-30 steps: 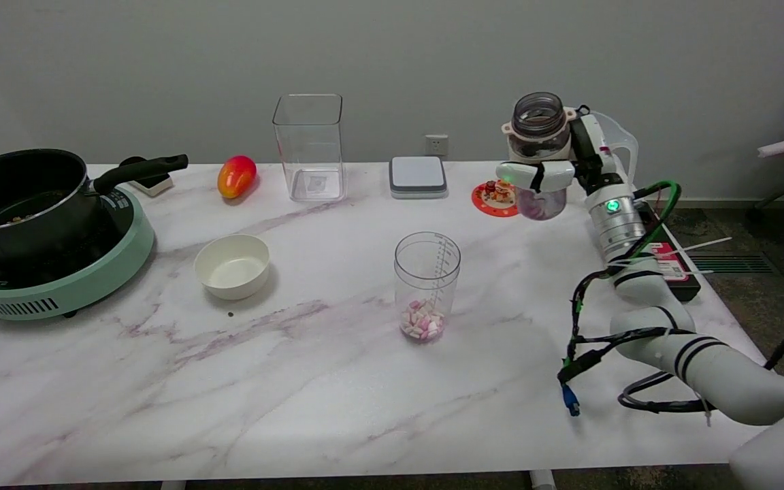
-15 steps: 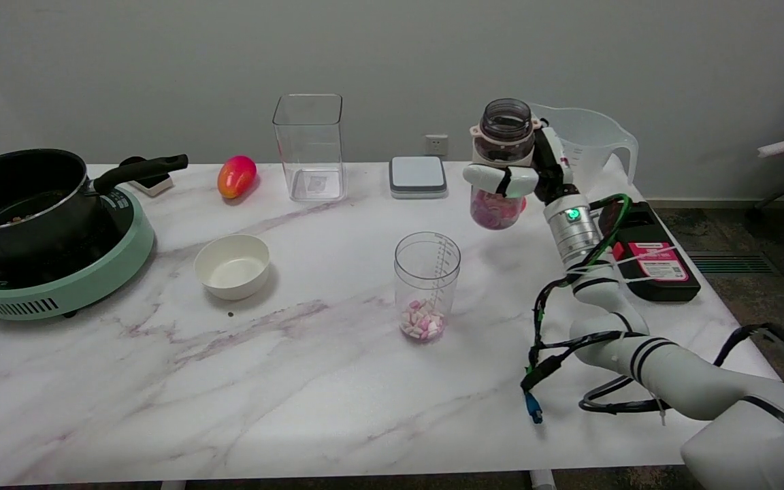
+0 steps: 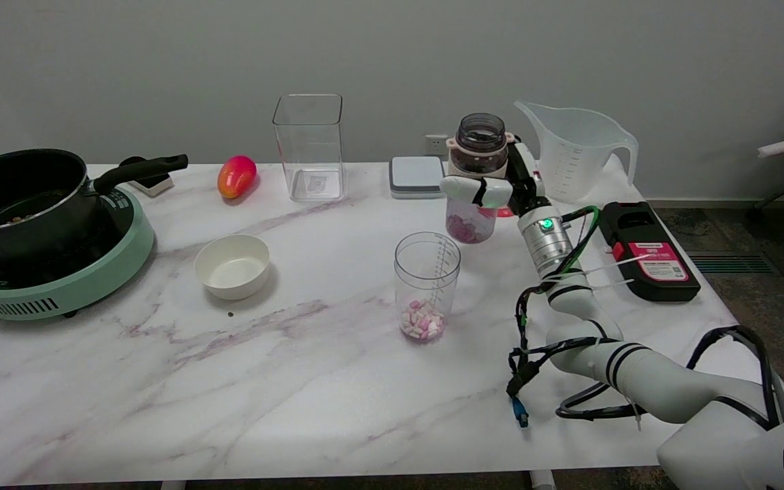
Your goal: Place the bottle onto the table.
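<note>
The bottle is a clear open jar with a pale collar, pink pieces in its bottom, held upright. My right hand grips it around the middle, white fingers wrapped across its front. It is right of the table's centre, just behind and right of the clear measuring cup. Whether its base touches the marble table I cannot tell.
The measuring cup holds pink and white pieces. A white bowl, a pot on a green cooker, a mango, a tall clear container, a grey scale, a plastic jug and a black device stand around.
My right arm has carried the bottle leftward and down, from in front of the jug at the right toward the middle, near the measuring cup. The jug and black device now show fully.
</note>
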{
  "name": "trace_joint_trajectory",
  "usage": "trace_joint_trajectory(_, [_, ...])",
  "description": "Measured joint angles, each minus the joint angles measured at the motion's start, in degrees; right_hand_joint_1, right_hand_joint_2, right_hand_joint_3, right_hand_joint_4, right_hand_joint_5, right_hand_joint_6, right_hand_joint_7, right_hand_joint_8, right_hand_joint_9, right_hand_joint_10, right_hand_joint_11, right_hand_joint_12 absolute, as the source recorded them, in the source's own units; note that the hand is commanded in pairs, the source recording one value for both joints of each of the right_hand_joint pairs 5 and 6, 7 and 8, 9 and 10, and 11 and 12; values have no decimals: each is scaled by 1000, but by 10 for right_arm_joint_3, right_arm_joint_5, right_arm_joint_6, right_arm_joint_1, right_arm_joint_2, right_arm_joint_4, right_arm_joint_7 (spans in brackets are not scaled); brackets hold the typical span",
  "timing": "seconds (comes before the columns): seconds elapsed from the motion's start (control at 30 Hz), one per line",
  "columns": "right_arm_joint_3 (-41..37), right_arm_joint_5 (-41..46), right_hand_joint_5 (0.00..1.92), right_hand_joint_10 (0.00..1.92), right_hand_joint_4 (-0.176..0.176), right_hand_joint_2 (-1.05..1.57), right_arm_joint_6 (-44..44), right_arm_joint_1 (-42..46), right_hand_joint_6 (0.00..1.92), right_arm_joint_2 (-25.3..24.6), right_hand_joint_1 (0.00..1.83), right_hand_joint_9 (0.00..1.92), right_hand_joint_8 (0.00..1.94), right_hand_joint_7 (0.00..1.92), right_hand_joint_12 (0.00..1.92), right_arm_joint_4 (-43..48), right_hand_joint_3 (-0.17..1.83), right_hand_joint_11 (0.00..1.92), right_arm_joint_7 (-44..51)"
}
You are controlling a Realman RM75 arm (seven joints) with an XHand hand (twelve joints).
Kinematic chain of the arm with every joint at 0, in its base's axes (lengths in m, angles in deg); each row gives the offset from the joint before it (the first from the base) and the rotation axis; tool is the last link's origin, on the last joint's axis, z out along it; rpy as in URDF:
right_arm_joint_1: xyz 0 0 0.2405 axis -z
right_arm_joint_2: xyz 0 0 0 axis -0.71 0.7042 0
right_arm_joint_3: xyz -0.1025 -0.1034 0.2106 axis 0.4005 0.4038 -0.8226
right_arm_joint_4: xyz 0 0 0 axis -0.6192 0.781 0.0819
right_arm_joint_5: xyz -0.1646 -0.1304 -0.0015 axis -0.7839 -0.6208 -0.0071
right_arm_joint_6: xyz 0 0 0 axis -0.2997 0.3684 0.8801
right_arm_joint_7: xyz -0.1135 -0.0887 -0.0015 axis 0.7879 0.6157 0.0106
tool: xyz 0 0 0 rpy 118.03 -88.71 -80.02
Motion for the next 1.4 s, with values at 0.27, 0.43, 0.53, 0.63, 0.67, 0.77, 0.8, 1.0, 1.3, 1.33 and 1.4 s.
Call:
trace_joint_trajectory(0.27, [2, 16, 1782, 1328, 0, 1190, -28, -6, 1782, -13, 1352, 1328, 1737, 1737, 1236, -15, 356, 1236, 2])
trace_joint_trajectory(0.43, [3, 22, 1784, 1327, 0, 1183, -32, -9, 1784, -18, 1355, 1327, 1737, 1737, 1232, -27, 361, 1232, 5])
trace_joint_trajectory(0.53, [3, 25, 1817, 1338, 0, 1187, -32, -9, 1817, -21, 1350, 1338, 1745, 1745, 1238, -33, 368, 1238, 8])
trace_joint_trajectory(0.63, [3, 27, 1833, 1346, 0, 1221, -34, -10, 1833, -23, 1329, 1346, 1751, 1751, 1245, -37, 345, 1245, 14])
trace_joint_trajectory(0.67, [3, 28, 1832, 1347, 0, 1227, -34, -10, 1832, -24, 1322, 1347, 1749, 1749, 1245, -38, 338, 1245, 18])
trace_joint_trajectory(0.77, [3, 32, 1844, 1342, 0, 1236, -34, -11, 1844, -26, 1298, 1342, 1744, 1744, 1244, -41, 327, 1244, 33])
trace_joint_trajectory(0.8, [3, 34, 1852, 1342, 0, 1243, -35, -11, 1852, -27, 1290, 1342, 1745, 1745, 1245, -41, 326, 1245, 38])
trace_joint_trajectory(1.0, [4, 46, 1876, 1345, 0, 1277, -38, -15, 1876, -33, 1251, 1345, 1749, 1749, 1247, -44, 337, 1247, 66])
trace_joint_trajectory(1.3, [5, 64, 1698, 1296, 0, 1027, -41, -16, 1698, -40, 1233, 1296, 1690, 1690, 1161, -45, 422, 1161, 93])
trace_joint_trajectory(1.33, [6, 65, 1578, 1275, 0, 868, -42, -16, 1578, -40, 1243, 1275, 1638, 1638, 1123, -45, 516, 1123, 95])
trace_joint_trajectory(1.4, [6, 68, 1399, 1239, 0, 577, -42, -15, 1399, -41, 1254, 1239, 1534, 1534, 1057, -45, 731, 1057, 98])
